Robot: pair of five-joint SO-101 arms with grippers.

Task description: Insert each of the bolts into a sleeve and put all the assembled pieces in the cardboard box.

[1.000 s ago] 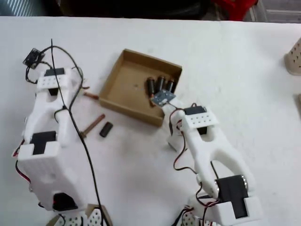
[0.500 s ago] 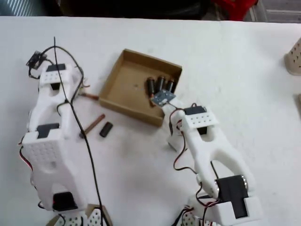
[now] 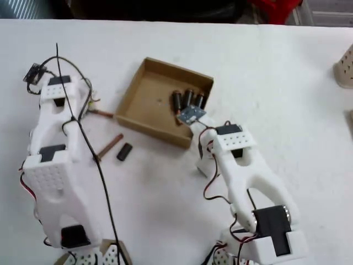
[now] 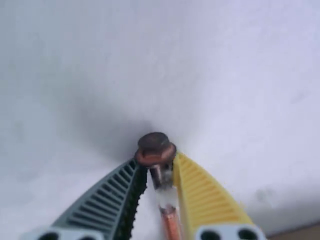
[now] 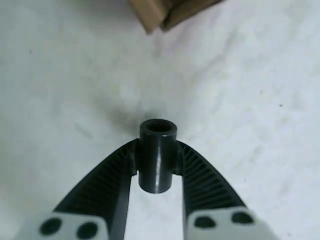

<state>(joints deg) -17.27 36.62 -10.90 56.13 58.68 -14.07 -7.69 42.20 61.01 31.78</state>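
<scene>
While the right pincer [image 5: 158,151] has stayed clamped on a black sleeve [image 5: 158,162] by the cardboard box [image 3: 144,96] corner, the left pincer [image 4: 159,169], closed on a bolt [image 4: 156,146], has edged slightly away from the box (barely a nudge). Mating them looks next, and a spare bolt [image 3: 110,144] and loose sleeve [image 3: 124,152] wait on the surface [image 3: 160,193].

Seen from above, the left arm [image 3: 55,127] covers the left gripper [image 4: 160,167]. Its bolt [image 3: 103,113] shows there as just a short copper stub beside the cardboard box [image 3: 144,94], on the side facing the surface's [image 3: 287,66] left edge. In the left wrist view the bolt's shank blurs and runs off the picture's edge. The right arm [image 3: 242,165] likewise hides the right gripper [image 5: 157,147] and its sleeve [image 5: 158,155]. A small circuit board [image 3: 191,115] overlaps the near ends of the assembled pieces [image 3: 188,98]. A perforated beige object [image 3: 345,67] at the surface's right edge is cut off.
</scene>
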